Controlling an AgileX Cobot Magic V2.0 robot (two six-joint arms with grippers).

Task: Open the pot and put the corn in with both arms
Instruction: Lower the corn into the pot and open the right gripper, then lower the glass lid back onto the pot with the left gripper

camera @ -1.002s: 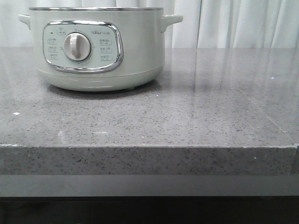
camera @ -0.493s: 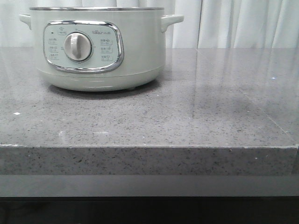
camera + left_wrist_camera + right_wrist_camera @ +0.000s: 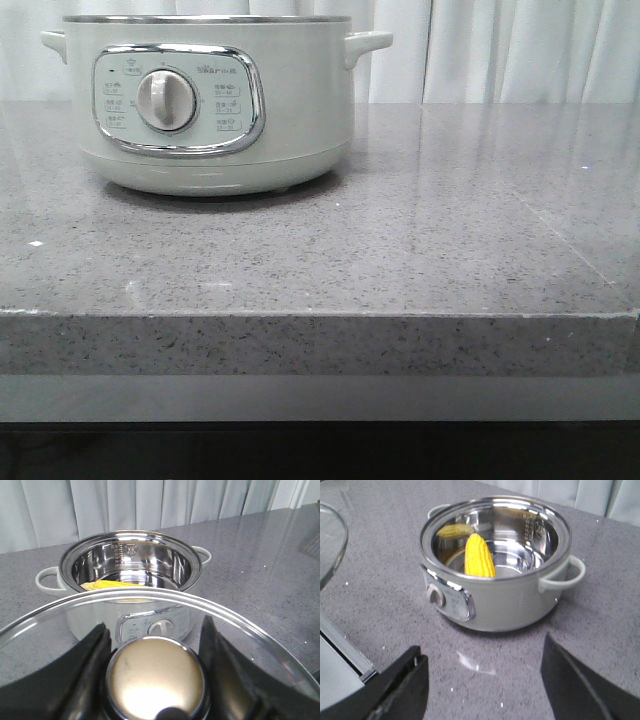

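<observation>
The corn lies inside the open pot; the left gripper grips the glass lid by its knob, and the right gripper is spread wide and empty. Judging from this, the lid should be held level and clear of the rim.

The pot stands on the table, toward its far left, before the curtain. The corn lies inside it. The lid sits between the left pincer's fingers, apart from the pot.
</observation>
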